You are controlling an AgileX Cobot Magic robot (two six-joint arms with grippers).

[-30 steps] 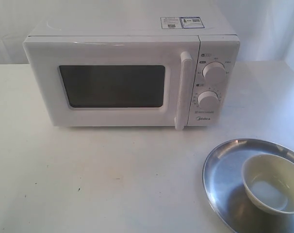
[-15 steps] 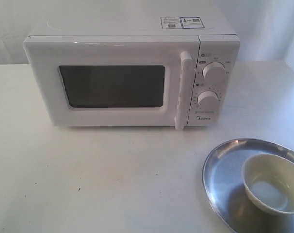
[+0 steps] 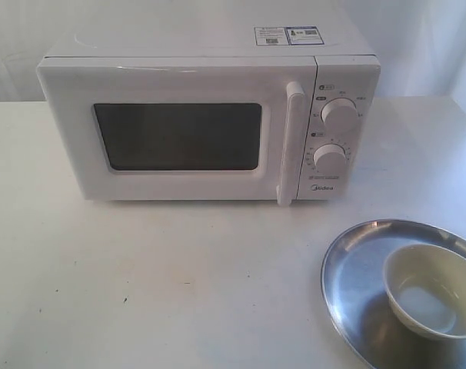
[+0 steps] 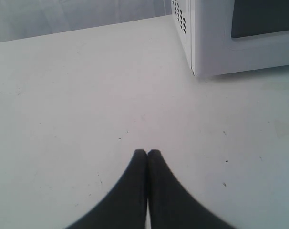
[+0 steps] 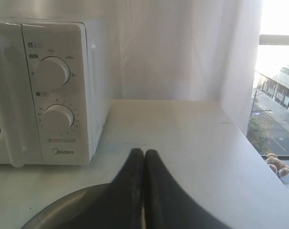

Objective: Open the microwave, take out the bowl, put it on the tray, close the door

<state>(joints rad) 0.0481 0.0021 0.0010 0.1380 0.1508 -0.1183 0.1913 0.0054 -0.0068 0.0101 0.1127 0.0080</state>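
The white microwave [image 3: 210, 115] stands at the back of the table, its door [image 3: 179, 134] closed flush, with the tall bar handle [image 3: 289, 142] beside the two knobs. The cream-white bowl [image 3: 431, 290] rests upright on the silver tray [image 3: 348, 269] at the front right. Neither gripper shows in the exterior view. My left gripper [image 4: 147, 151] is shut and empty over bare table, near the microwave's [image 4: 230, 38] left corner. My right gripper [image 5: 144, 151] is shut and empty above the tray's rim [image 5: 63, 205], to the right of the microwave's [image 5: 54, 95] knob panel.
The white table [image 3: 179, 277] stretches in front of the microwave. A white curtain [image 5: 173, 47] hangs behind it. The table's right edge [image 5: 259, 162] lies by a window.
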